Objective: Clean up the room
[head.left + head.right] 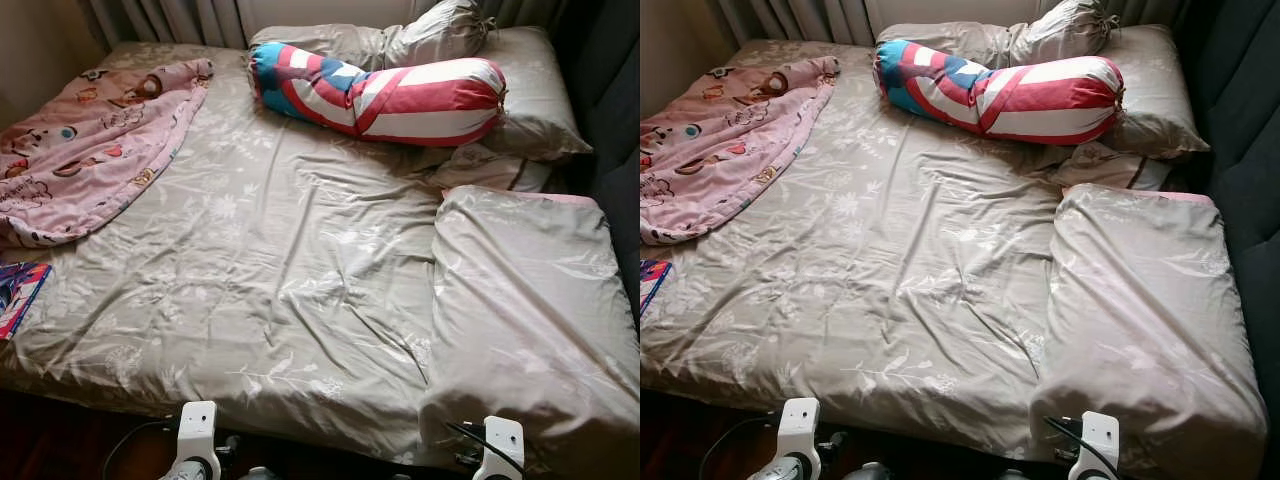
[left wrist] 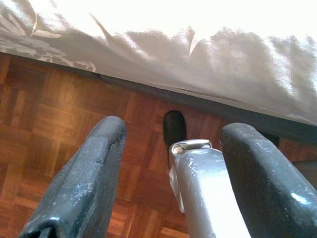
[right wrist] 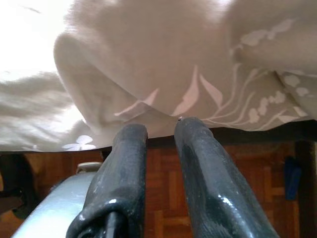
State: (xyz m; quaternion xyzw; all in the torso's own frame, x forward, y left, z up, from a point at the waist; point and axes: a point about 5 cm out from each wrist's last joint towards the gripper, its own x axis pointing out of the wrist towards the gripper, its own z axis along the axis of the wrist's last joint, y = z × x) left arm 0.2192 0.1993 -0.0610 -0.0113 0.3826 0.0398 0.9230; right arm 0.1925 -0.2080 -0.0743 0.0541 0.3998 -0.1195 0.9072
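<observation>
I idle at the bed's foot: left gripper (image 2: pixel 171 173) gapes, right gripper (image 3: pixel 159 130) nearly shut, unladen. Folded duvet (image 1: pixel 530 300) and pink blanket (image 1: pixel 85 150) await tidying.

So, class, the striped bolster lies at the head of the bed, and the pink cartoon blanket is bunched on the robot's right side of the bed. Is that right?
Not quite. The pink cartoon blanket is bunched on the robot's left side of the bed, as the left eye view shows. The striped bolster does lie at the head, against the pillows.
</observation>
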